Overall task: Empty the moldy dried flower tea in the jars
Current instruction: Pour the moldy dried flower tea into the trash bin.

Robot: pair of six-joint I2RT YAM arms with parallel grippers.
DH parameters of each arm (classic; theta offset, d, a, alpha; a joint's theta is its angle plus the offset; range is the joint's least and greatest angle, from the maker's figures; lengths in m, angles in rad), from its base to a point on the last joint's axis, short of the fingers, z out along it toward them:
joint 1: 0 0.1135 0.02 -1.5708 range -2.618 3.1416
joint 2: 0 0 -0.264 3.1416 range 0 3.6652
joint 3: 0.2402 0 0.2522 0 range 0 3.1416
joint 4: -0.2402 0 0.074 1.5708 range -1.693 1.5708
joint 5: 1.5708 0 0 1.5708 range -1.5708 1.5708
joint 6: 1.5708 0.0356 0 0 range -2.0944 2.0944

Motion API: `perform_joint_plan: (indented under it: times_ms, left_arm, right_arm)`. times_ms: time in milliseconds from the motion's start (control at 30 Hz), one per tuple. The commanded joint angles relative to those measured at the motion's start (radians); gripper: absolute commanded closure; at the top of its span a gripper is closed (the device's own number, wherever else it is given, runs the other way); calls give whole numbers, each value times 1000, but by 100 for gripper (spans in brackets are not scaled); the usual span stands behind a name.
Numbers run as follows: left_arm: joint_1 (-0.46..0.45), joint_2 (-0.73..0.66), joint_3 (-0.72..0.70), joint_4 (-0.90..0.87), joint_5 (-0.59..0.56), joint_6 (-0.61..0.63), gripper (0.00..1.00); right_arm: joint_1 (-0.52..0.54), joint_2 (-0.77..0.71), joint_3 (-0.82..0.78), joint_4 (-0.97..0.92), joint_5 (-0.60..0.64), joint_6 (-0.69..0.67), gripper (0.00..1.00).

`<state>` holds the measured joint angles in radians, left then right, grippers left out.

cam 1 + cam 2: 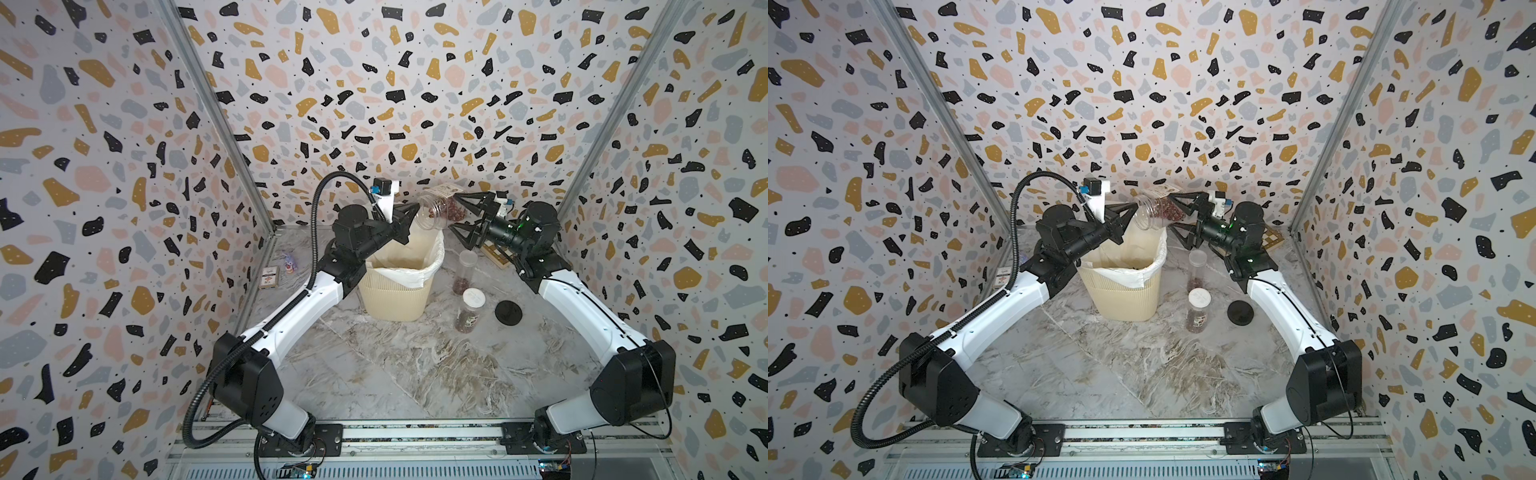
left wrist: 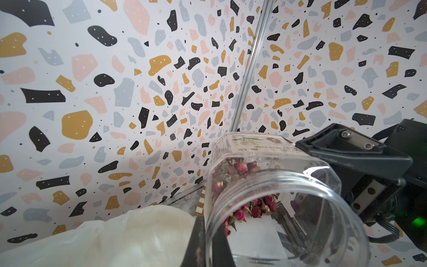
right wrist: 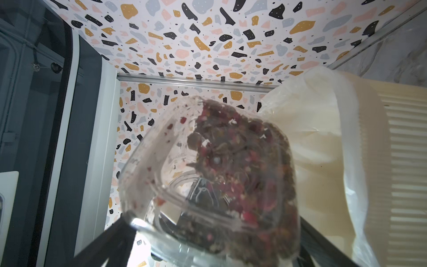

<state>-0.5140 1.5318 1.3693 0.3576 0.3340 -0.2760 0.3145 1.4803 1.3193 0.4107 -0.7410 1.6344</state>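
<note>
The right tool (image 1: 455, 212), in the upper centre of both top views, had its jaws spread wide around the base end of the squat clear jar (image 1: 434, 212), gripping it with the lid off and the mouth tipped toward frame left and slightly down. Inside, the dried rosebud tea (image 2: 256, 208) lay mostly heaped at the base end, with a few buds strung along the lower wall toward the mouth. The left tool (image 1: 411, 210) was closed on nothing, its tip just beside the jar's rim. Below them stood the cream ribbed bin (image 1: 395, 299) with its white bag, the jar's mouth hanging above its far right edge. To the right of the bin on the marble tabletop (image 1: 395, 374), the tall slim tube (image 1: 466, 270) and the white-lidded jar (image 1: 471, 309) stood capped with tea inside, and the black lid (image 1: 508, 311) lay flat beside them. The pour of the first jar looked barely begun. The next move probably called for a steeper wrist roll with the mouth kept over the bag, and the left tool clear of the falling buds.
</note>
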Motion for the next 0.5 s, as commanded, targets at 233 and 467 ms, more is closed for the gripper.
perform_joint_plan:
  times_ms: [233, 467]
  left_arm:
    - [-14, -27, -67, 167, -15, 37, 100]
    - [-51, -39, -83, 143, -46, 140, 100]
  right_arm:
    - [1, -2, 38, 72, -15, 52, 0]
    - [14, 18, 65, 10, -3, 14, 0]
